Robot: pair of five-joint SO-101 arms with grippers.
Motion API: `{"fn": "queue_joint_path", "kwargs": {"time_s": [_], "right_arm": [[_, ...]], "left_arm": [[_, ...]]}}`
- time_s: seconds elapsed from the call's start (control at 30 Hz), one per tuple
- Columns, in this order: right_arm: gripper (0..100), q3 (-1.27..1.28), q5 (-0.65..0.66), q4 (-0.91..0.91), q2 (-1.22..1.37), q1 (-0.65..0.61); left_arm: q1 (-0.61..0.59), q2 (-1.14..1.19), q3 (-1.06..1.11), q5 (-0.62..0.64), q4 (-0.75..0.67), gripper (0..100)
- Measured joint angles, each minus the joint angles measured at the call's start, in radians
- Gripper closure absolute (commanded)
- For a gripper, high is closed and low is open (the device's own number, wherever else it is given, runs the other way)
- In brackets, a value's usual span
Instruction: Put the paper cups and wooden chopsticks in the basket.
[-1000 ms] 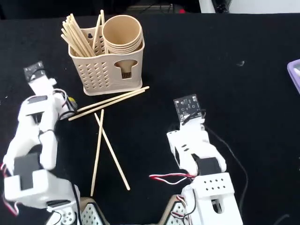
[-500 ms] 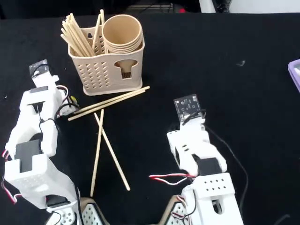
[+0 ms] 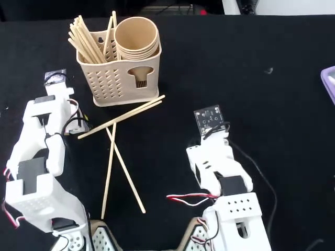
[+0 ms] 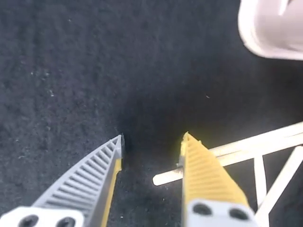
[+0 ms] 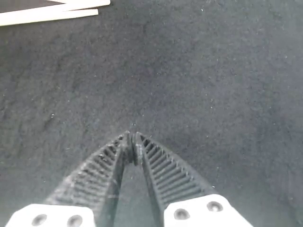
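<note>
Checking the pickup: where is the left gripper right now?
In the high view the left gripper sits at the left, below the left corner of the basket, open at the end of two loose chopsticks.

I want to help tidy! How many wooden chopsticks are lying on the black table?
4. Two pale wooden chopsticks lie side by side in front of the beige slotted plastic basket; two more cross each other farther from it. None looks hidden.

My gripper (image 5: 131, 142) hangs over the black cloth (image 5: 213, 71), jaws pressed together with nothing between them. Well beyond its tips lie what look like two wooden chopsticks (image 5: 47, 16), side by side.
</note>
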Motion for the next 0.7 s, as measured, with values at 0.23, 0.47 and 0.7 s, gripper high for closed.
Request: {"fn": "queue_joint_path", "kwargs": {"time_s": [0.23, 0.47, 0.7], "right_arm": [[98.7, 0.0, 0.0, 0.0, 0.0, 0.0], [98.7, 0.0, 0.0, 0.0, 0.0, 0.0], [98.7, 0.0, 0.0, 0.0, 0.0, 0.0]], "left_arm": [[0.0, -0.078, 0.08, -0.009, 0.002, 80], [0.0, -0.344, 0.316, -0.057, 0.023, 80], [0.003, -0.643, 0.433, -0.077, 0.026, 80]]}}
